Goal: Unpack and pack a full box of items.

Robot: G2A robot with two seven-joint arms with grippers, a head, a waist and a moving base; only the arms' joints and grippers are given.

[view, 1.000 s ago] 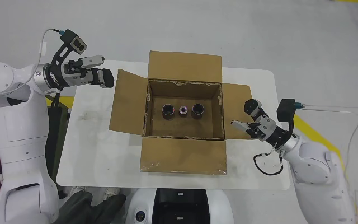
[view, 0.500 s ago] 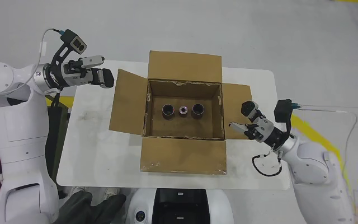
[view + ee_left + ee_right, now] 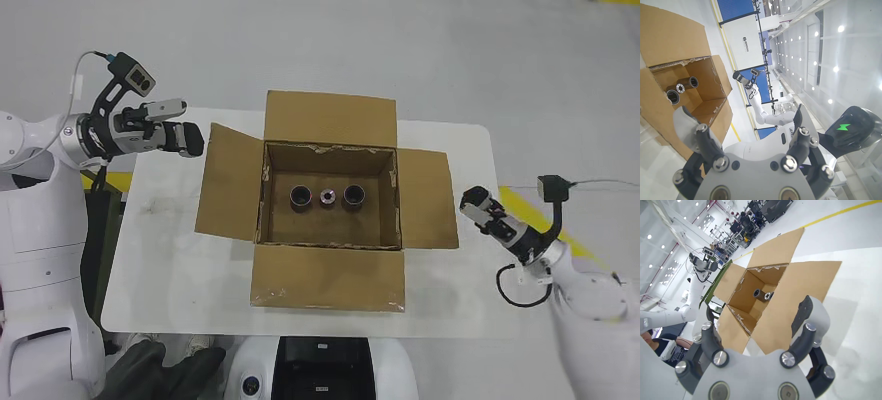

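One box: brown cardboard box [image 3: 328, 278] in the middle of the white table [image 3: 170, 260], open at the top.
Four flaps: all folded outward, one on each side of the opening.
Three items: all stand on the box floor in one row across its width, nearer the far wall than the near one.
Two cylinders: dark, upright, open ends up. The left cylinder [image 3: 300, 197] and right cylinder [image 3: 353, 195] stand at the two ends of the row.
One small part: silvery round part [image 3: 327, 197] between the two cylinders and close to both. Whether it touches them I cannot tell.
Left end effector [image 3: 193, 139]: over the table's far left corner, beyond the left flap and outside the box. Its two fingers are spread wide with nothing between them.
Right end effector [image 3: 472, 203]: over the table's right side, just past the edge of the right flap. Its two fingers are spread apart and it is empty.
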